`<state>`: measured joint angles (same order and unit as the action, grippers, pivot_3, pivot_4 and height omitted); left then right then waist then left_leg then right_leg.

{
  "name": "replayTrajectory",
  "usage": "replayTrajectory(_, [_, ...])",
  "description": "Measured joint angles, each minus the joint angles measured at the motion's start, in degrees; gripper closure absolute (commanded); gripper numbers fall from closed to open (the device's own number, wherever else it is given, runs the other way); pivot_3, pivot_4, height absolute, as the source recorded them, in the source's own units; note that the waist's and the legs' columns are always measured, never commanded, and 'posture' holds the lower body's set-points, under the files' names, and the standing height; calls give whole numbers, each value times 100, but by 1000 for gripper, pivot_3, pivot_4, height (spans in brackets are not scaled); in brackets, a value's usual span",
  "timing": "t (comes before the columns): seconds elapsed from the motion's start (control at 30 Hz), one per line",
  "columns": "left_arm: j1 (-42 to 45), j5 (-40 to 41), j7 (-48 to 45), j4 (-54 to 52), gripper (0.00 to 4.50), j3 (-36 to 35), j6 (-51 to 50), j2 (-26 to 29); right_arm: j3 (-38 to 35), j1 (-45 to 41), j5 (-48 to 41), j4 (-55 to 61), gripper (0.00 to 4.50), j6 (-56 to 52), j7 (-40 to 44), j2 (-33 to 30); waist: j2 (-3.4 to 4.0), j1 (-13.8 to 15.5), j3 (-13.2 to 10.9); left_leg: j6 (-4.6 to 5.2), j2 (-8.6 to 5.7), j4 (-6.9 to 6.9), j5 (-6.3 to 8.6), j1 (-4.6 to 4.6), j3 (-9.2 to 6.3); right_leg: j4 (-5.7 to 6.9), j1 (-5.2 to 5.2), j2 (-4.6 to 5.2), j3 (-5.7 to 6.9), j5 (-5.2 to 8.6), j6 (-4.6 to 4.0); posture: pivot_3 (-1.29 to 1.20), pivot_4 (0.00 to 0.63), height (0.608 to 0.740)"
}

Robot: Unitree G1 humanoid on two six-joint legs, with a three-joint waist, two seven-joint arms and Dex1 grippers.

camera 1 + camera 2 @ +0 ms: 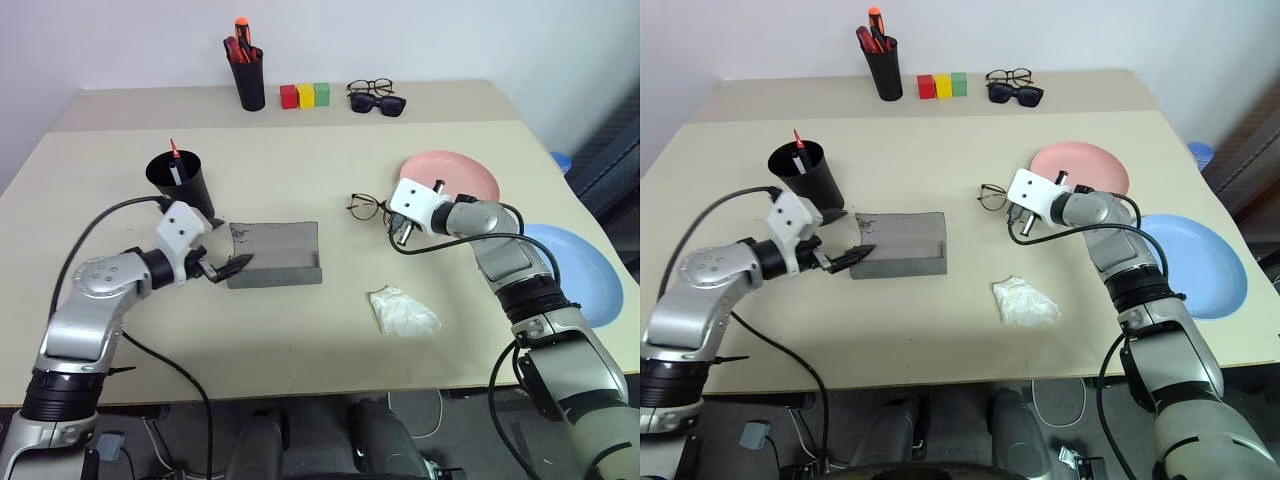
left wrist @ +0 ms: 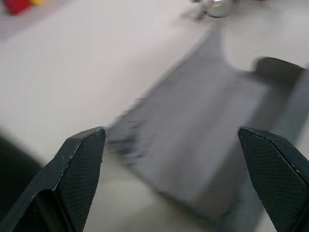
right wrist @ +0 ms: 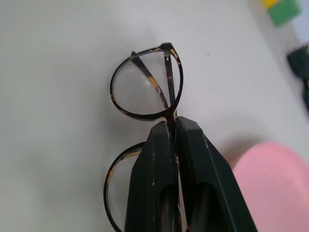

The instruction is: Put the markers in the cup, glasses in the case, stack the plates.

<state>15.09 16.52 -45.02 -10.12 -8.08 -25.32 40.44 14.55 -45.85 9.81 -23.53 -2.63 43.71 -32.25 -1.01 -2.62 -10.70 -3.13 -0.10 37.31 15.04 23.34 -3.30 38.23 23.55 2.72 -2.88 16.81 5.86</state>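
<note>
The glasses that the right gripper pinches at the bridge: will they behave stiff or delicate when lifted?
Probably delicate: the glasses have a thin wire frame and clear lenses. The right gripper holds only the bridge, so they may pivot or swing. They look light, so a gentle pinch should carry them.

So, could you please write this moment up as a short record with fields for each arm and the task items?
right gripper: jaws shut on the glasses at the bridge
left gripper: jaws open, at the case
case: flap open, flat on the table
cup: holds markers
pink plate: beside the blue plate, not stacked
other: crumpled white tissue
</note>
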Motion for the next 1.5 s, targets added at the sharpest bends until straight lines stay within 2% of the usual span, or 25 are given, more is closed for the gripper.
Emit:
replayTrajectory(0.17, [-541, 44, 47, 197, 0, -606, 175, 108, -55, -79, -794, 1868, 4454, -950, 638, 503, 1, -2, 0, 0, 7, -3, 0, -1, -3, 0, 0, -1, 1, 0, 0, 0, 150, 740])
replayTrajectory(0.33, [-934, 49, 7, 273, 0, -863, 318, 193, 503, -154, -1014, 2618, 4454, -1584, 849, 1262, -3, 46, 2, 0, 5, 0, 0, 0, -13, -1, -6, 13, 8, 0, 0, 0, 150, 740])
replayTrajectory(0.47, [-1018, 195, -14, 125, 0, -973, 313, 217, 1101, -185, -861, 2253, 4454, -1408, 857, 1721, -4, 58, 3, 0, 1, 0, 0, 0, -14, -1, -7, 17, 11, 0, 0, 0, 150, 740])
replayTrajectory(0.53, [-1052, 302, -33, -56, 0, -1001, 286, 218, 1221, -284, -664, 1821, 4454, -1177, 788, 1744, -4, 57, 3, 0, -1, 0, 0, 0, -13, -1, -7, 18, 11, 0, 0, 0, 150, 740])
replayTrajectory(0.7, [-1247, 423, 13, -279, 0, -1105, 186, 231, 1217, -389, -378, 1175, 4454, -857, 680, 1686, -3, 4, 3, 0, -4, -8, 0, 0, -11, -1, 1, 11, 10, 0, 0, 0, 150, 740])
replayTrajectory(1.1, [-1130, 500, 124, -452, 0, -1079, 60, 250, 1216, -28, -237, 1157, 4454, -919, 755, 1601, -3, 8, 3, 0, -3, -8, 0, 0, -9, 0, 1, 9, 9, 0, -1, 0, 150, 740])
replayTrajectory(1.33, [-947, 496, 122, -424, 0, -941, 61, 250, 1222, -23, 112, 780, 4454, -725, 372, 1761, -3, 7, 2, -1, -3, -8, 0, 0, -8, -1, 1, 9, 9, 0, -1, 0, 150, 740])
replayTrajectory(1.5, [-946, 496, 130, -417, 0, -891, 61, 249, 1212, 158, 40, 944, 4454, -794, 559, 1766, -3, 7, 2, 0, -3, -8, 0, 0, -9, -1, 1, 8, 9, 0, -1, 0, 150, 740])
